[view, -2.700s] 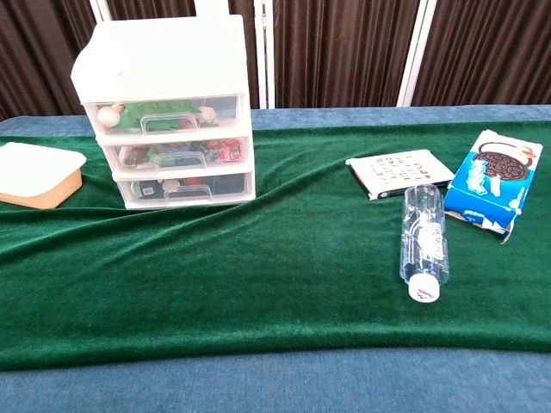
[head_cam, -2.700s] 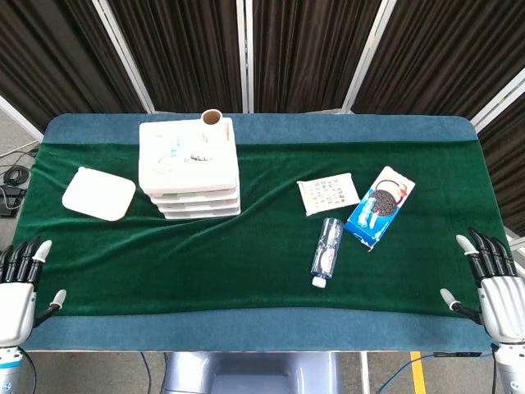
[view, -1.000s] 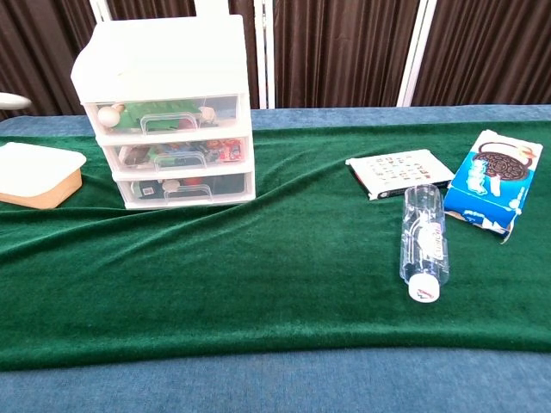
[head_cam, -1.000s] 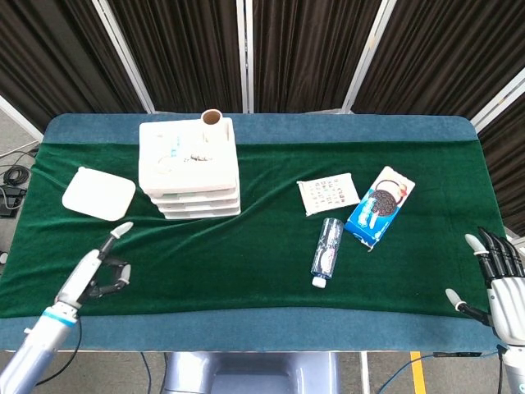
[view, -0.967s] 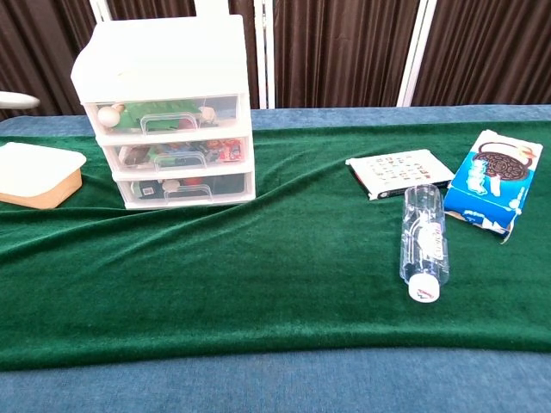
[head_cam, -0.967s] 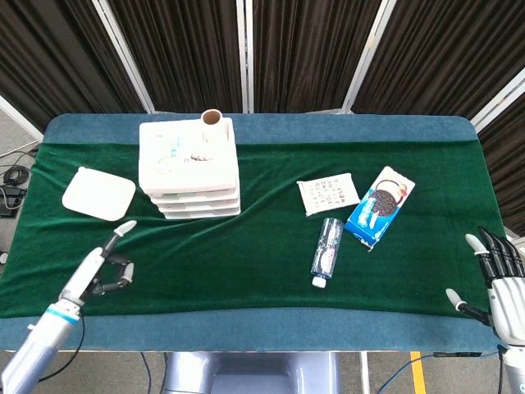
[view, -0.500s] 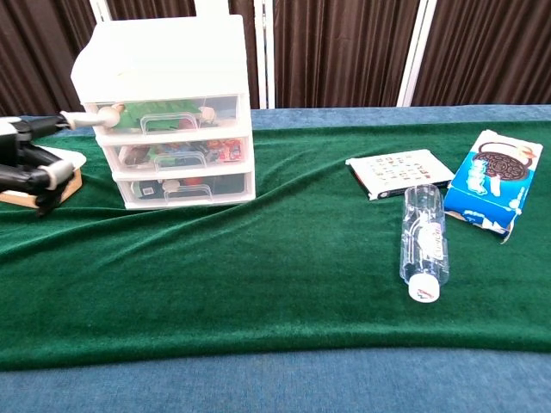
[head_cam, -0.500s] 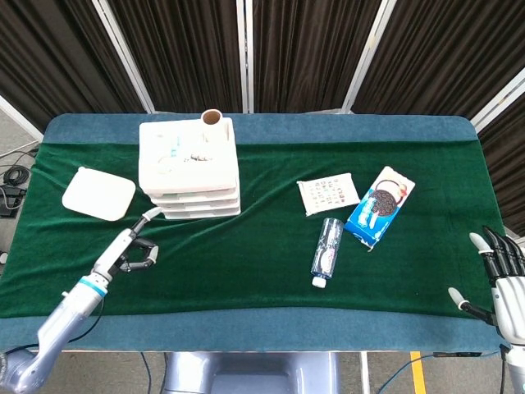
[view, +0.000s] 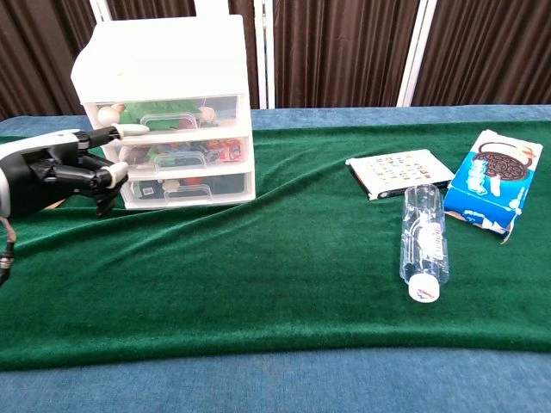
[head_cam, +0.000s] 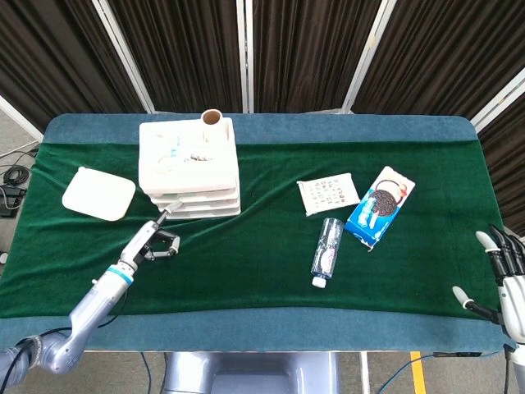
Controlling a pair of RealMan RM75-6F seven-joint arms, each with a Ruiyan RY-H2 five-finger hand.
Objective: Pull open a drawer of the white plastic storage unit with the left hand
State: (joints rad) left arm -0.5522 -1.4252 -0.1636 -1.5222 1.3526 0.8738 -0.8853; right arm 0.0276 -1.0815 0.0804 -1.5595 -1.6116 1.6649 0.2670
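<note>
Reaching left hand (view: 65, 172) holds nothing, one finger extended, others curled. Three-drawer white storage unit (view: 164, 112) just ahead of fingertips, upright, drawer fronts facing robot, all closed. Right hand (head_cam: 504, 283) well apart, fingers spread, empty.

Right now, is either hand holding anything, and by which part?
Nothing is held. The left hand is in front of the storage unit, gripping no handle; the right hand is open at the table edge.
</note>
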